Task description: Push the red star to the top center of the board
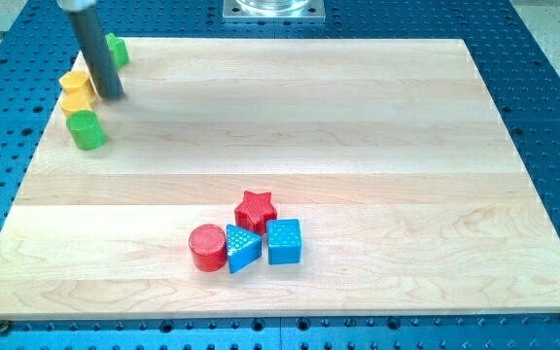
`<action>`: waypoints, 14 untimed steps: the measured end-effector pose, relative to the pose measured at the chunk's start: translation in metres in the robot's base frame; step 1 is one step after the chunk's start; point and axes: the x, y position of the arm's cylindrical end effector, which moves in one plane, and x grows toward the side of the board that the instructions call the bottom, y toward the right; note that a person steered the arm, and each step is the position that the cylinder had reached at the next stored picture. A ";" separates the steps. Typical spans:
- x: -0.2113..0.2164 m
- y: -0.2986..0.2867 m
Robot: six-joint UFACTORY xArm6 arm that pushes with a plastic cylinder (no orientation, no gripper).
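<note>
sitting in the lower centre of the frame, the red star (256,208) touches the blue blocks, while my tip (111,94), which has no jaws, stands far away at upper left beside the yellow block (76,91).

Red cylinder (206,246) touching blue triangle (242,248)

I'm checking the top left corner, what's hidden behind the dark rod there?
Behind the rod, a green block pokes out on its right and yellow blocks on its left. Their covered parts, and so their shapes, can't be made out. My tip ends beside the yellow blocks.
</note>
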 end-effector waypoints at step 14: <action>-0.070 0.186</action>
